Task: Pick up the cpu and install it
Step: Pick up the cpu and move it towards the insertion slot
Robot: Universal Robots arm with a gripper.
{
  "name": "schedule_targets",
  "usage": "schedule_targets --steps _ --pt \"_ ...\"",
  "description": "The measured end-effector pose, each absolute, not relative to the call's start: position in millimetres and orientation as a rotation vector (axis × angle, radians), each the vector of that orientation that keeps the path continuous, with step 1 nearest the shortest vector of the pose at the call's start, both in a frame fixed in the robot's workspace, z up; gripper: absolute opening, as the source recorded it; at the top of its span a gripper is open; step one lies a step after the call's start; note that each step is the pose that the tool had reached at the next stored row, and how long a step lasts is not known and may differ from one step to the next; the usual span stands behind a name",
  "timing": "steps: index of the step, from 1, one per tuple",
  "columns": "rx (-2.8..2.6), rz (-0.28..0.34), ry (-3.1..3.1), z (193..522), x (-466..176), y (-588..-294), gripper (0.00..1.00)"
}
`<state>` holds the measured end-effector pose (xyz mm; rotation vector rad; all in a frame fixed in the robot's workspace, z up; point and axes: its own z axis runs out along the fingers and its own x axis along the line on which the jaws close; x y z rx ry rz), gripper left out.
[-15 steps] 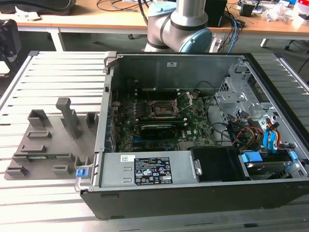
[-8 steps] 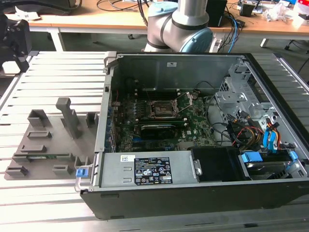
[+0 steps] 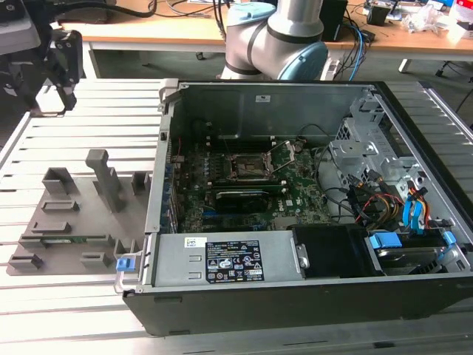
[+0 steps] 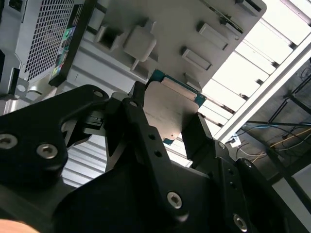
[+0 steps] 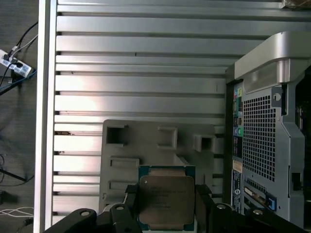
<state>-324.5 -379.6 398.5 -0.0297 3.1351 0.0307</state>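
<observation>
Where the black fingers [image 5: 132, 204] of the gripper [image 5: 166, 206] close in, clamps the cpu [image 5: 165, 194] by two opposite edges, pale metal top turned toward the first wrist view's camera. Holds it up in the air over the slatted table [image 5: 146, 73]. Has the grey tray [image 5: 155, 145] lying on the slats just beyond the chip. Hangs, in the exterior view, high over the table toward that view's left, near the tray. Stands well apart from the open computer case [image 3: 295, 310] farther toward that view's right, where the socket [image 3: 251, 166] sits on the green board.
</observation>
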Motion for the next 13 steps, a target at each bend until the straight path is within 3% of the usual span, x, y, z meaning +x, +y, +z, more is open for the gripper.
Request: schedule_targets --steps 13 --pt "-0.03 0.03 3.135 398 -268 -378 0.55"
